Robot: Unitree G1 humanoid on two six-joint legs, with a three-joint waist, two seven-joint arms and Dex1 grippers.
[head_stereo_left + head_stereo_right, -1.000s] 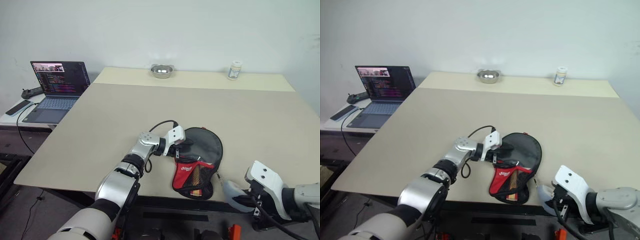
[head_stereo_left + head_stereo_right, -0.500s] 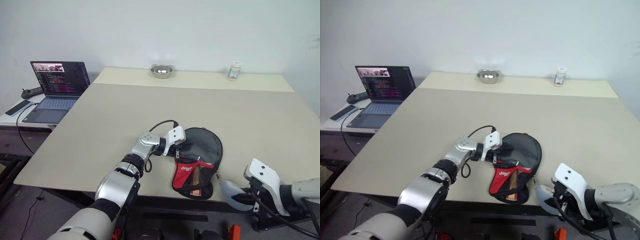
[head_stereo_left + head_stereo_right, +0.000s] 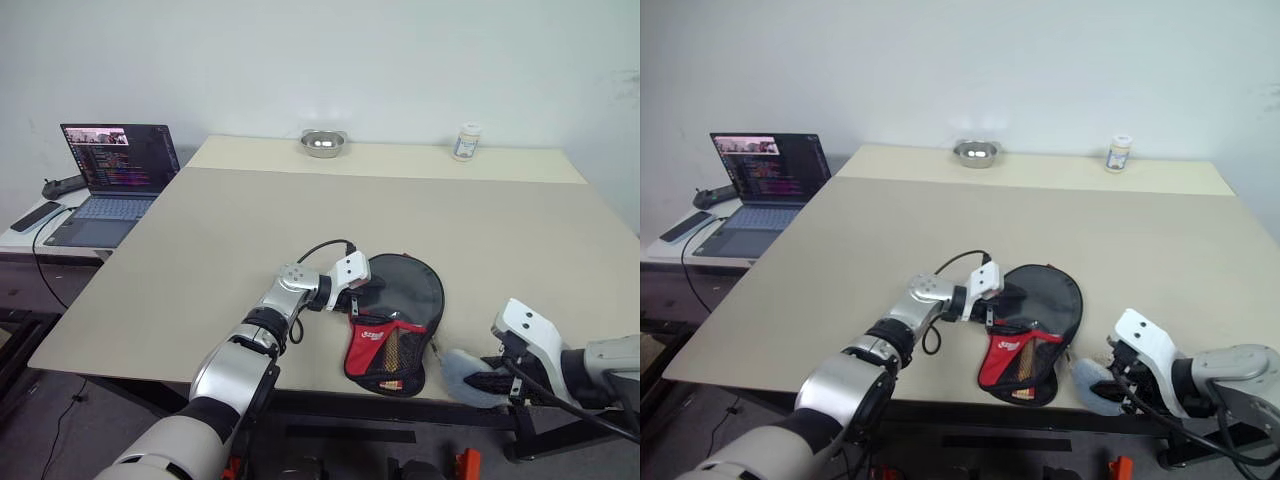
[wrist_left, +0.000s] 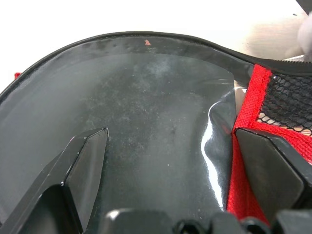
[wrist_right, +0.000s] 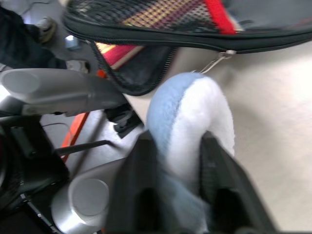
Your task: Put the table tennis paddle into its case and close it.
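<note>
1. The case (image 3: pixel 402 300) lies flat on the table (image 3: pixel 250 230), close to its near edge. Its round black part points away and its red mesh part points toward the robot.
2. The table tennis paddle (image 3: pixel 398 352) appears to be inside already, as its tan and red handle shows through the mesh. The job left is closing the zip.
3. The left gripper (image 3: pixel 362 292) reaches in from the left over the round black part. Its jaws are spread as wide as they go, with nothing clamped between them. It seems to be pinning the cover, not holding it.
4. The right gripper (image 3: pixel 470 375) sits just off the near right edge of the case, holding a pale blue and white plush toy. It is closed on the toy. The zip pull (image 5: pixel 218 59) is tied by a cord to the toy, so the gripper holds it through the toy.
5. The zip is not yet shut along the near rim, where the open zip edge (image 5: pixel 131 87) gapes under the mesh.
6. To do this step well:
   - Keep the right gripper closed on the toy tied to the small metal pull, not on the fabric beside it.
   - Draw the pull along the line of the teeth, following the curve of the rim.
   - Keep the left gripper pressing down so the case neither slides nor bunches.
   - Watch that the soft toy does not slip out of the right gripper.
</note>
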